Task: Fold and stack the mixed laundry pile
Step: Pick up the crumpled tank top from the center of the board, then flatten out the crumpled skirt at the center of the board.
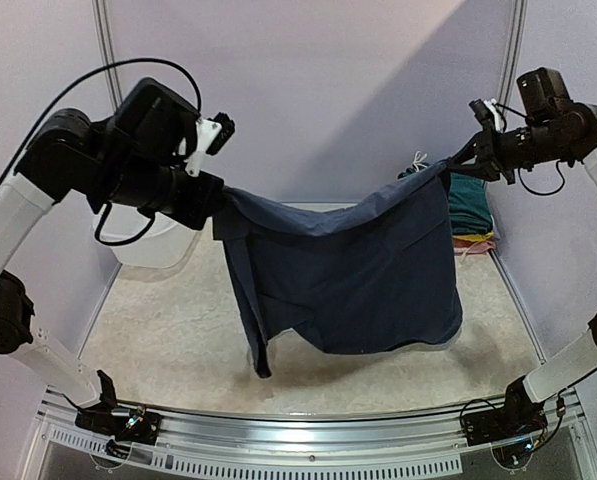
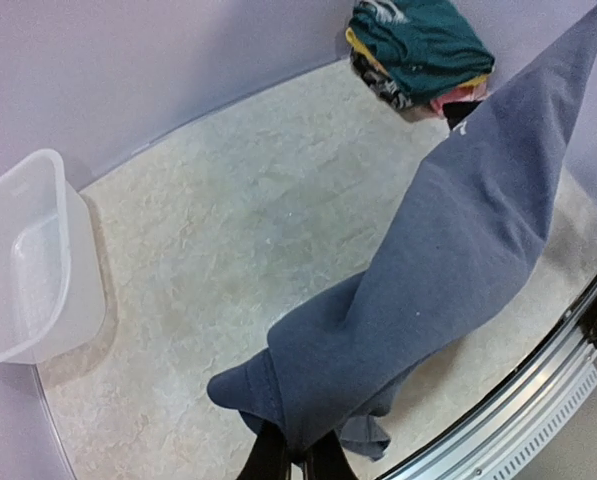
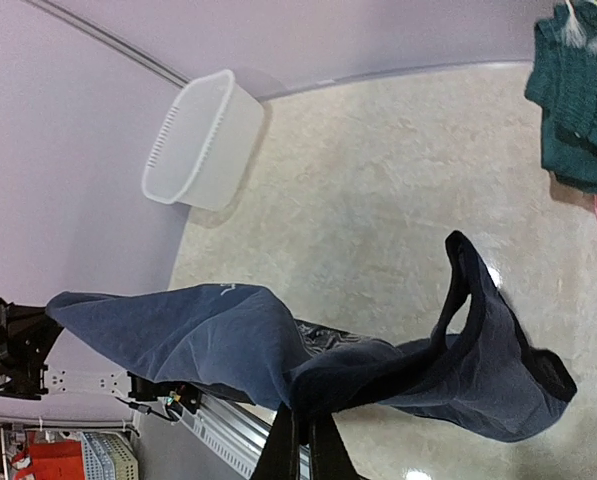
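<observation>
Top external view: raised high above the desk (image 1: 178, 340) on both sides, forearms turned inward. Pinched tight in the left fingers (image 1: 221, 197) near the left edge, one top corner of the navy T-shirt (image 1: 348, 270); pinched likewise in the right fingers (image 1: 475, 152) near the far right corner, the other. Hung in the air between, long axis left to right, right end higher, sagging mid-span, hem pointing down. Behind at the far right corner, a stack of folded garments (image 1: 470, 205); far left, a white tub (image 1: 153, 245).
</observation>
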`<state>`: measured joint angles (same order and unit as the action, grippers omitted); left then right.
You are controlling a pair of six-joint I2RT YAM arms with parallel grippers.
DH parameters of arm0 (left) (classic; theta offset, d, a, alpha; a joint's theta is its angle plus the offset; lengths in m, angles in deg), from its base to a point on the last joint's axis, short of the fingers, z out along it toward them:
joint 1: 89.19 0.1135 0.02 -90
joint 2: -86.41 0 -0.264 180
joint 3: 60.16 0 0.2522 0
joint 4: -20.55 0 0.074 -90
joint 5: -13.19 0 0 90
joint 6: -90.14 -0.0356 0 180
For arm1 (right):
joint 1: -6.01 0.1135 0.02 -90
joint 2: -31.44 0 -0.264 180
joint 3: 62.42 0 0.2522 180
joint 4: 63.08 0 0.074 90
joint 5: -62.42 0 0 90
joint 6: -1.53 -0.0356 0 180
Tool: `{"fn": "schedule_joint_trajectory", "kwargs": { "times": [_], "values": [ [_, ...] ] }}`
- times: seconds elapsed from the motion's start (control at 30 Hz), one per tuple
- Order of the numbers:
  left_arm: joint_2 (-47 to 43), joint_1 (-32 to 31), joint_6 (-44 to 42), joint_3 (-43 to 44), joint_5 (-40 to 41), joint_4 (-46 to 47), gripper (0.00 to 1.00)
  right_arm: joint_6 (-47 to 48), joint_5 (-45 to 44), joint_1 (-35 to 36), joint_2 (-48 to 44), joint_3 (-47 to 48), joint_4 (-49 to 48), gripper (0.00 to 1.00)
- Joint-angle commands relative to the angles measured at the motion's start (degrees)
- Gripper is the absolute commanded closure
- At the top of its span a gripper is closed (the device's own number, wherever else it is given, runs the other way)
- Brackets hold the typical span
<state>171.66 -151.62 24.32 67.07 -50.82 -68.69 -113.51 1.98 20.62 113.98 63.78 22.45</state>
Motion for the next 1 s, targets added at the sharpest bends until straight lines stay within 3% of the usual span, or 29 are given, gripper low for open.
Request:
{"fn": "schedule_joint_trajectory", "kwargs": {
  "times": [0.0,0.3,0.5,0.63,0.77,0.87,0.97],
  "values": [
    [-2.7,0.7,-2.4,5.9,-0.6,-6.2,1.00,-1.9,4.9,0.4,-4.2,3.4,-5.4,1.00],
    [-14.6,0.7,-2.2,7.1,-11.6,1.4,1.00,-1.3,8.6,0.5,-15.4,2.5,-14.4,1.00],
    [-23.6,0.7,2.5,1.5,-15.6,10.9,1.00,-1.4,10.8,0.5,-21.7,1.5,-24.1,1.00],
    [-23.2,0.7,5.6,2.0,-10.4,12.7,1.00,-3.2,9.9,0.5,-22.0,1.6,-30.8,1.00],
    [-17.2,1.5,14.0,6.7,4.0,9.1,1.00,-5.2,3.5,0.5,-17.3,2.0,-30.9,1.00],
    [-13.7,9.8,25.3,5.3,5.2,6.7,1.00,-6.4,-5.8,1.1,-9.8,3.5,-26.4,1.00],
    [-12.0,22.3,32.8,-5.4,-7.6,11.9,1.00,-9.0,-17.6,2.4,-0.4,4.5,-19.8,1.00]
  ]
}}
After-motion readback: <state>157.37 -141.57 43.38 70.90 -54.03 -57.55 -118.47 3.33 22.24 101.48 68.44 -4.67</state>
